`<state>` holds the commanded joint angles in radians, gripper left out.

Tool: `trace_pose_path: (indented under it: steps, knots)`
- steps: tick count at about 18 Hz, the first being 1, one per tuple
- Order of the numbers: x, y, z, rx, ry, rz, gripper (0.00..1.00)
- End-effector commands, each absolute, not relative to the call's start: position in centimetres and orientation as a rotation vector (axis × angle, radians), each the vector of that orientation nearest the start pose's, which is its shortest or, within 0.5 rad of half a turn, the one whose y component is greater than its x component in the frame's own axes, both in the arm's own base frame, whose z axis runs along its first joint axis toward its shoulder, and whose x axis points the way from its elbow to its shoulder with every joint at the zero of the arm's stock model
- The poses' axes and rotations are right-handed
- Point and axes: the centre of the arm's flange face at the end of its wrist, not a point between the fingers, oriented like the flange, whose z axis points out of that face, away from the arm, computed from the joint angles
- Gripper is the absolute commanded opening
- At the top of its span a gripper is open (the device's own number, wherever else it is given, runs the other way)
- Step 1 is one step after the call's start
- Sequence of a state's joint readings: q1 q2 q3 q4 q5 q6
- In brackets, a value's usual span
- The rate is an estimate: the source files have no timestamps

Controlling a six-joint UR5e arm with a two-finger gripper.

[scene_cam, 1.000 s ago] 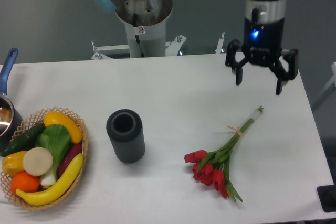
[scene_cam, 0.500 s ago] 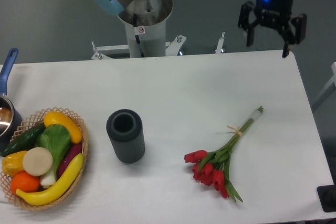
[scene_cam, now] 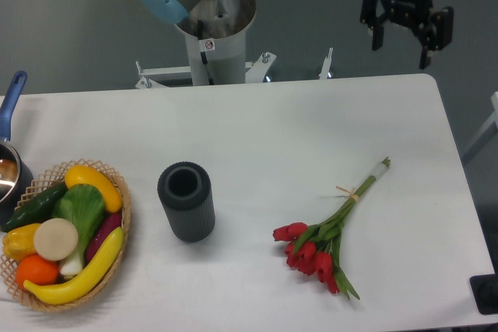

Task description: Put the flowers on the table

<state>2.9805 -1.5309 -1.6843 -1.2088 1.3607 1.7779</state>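
The flowers (scene_cam: 327,237), a bunch of red tulips with green stems tied by a thin band, lie flat on the white table (scene_cam: 288,130) at the front right, blooms toward the front, stem ends pointing to the back right. My gripper (scene_cam: 401,46) hangs high above the table's far right edge, well away from the flowers. Its fingers are spread apart and hold nothing.
A dark grey ribbed cylinder (scene_cam: 187,201) stands upright left of the flowers. A wicker basket (scene_cam: 66,235) of fruit and vegetables sits at the front left. A pot with a blue handle (scene_cam: 9,145) is at the left edge. The robot base (scene_cam: 210,29) stands behind the table.
The gripper has moved further back, staying high, to above the back right edge, still open. The flowers have stayed in place.
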Motion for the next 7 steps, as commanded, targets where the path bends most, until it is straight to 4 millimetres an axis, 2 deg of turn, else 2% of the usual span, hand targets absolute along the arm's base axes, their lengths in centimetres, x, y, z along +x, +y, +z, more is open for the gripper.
trace_pose_path:
  steps: [7]
  knots:
    - [-46.76,23.30,49.70,-2.833,0.577,0.439,1.00]
